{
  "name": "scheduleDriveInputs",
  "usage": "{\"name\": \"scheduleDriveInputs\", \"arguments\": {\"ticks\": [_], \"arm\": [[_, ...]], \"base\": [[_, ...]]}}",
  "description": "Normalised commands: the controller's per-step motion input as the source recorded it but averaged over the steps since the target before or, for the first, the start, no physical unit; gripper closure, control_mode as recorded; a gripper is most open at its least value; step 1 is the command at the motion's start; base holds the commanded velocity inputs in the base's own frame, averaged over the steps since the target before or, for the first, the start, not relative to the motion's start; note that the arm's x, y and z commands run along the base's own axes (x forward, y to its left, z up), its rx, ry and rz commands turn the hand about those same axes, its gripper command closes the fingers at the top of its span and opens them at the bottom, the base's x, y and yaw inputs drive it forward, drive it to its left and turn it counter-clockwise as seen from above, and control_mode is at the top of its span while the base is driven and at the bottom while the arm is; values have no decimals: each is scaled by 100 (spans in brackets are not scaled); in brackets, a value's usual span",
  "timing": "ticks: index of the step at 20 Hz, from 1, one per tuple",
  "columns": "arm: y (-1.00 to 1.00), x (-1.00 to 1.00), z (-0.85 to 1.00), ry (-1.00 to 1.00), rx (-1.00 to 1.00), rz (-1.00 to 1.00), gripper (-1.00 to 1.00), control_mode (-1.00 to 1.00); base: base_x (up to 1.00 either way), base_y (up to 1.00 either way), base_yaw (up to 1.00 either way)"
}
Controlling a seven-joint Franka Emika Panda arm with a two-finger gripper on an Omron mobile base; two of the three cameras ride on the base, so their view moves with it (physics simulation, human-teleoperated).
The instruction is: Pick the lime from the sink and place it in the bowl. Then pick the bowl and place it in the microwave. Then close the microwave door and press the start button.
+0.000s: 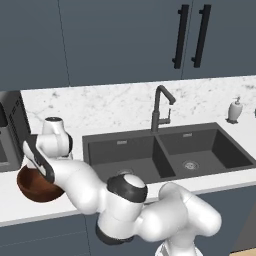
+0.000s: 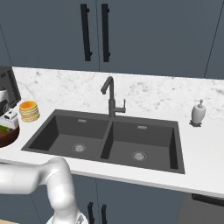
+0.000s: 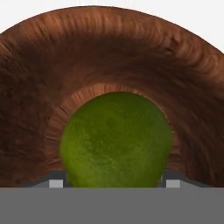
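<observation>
Green lime (image 3: 116, 140) filling the centre of the hand view, low inside the brown wooden bowl (image 3: 109, 57), between the two fingertips of the end effector (image 3: 111, 183). Fingers spread wide beside the fruit; whether gripping or already released, impossible to tell. Bowl on the white counter (image 1: 10, 207) at lower left of the left base view, beside the dark sink (image 1: 165, 150). First step apparently near done; bowl transfer, microwave door and start button left.

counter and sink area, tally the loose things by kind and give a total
bowl: 1
lime: 1, inside the bowl
stack of orange-yellow discs: 1
soap dispenser: 1
total: 4
</observation>
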Motion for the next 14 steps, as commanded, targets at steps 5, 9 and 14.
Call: {"name": "scheduleDriveInputs", "arguments": {"ticks": [5, 9, 14], "arm": [[0, 0, -1, -4, 0, 0, -100, -100], [-3, -3, -1, -11, 1, 0, -100, -100], [-36, -20, 4, -12, 13, 0, -100, -100]], "base": [[0, 0, 0], [0, 0, 0], [0, 0, 0]]}}
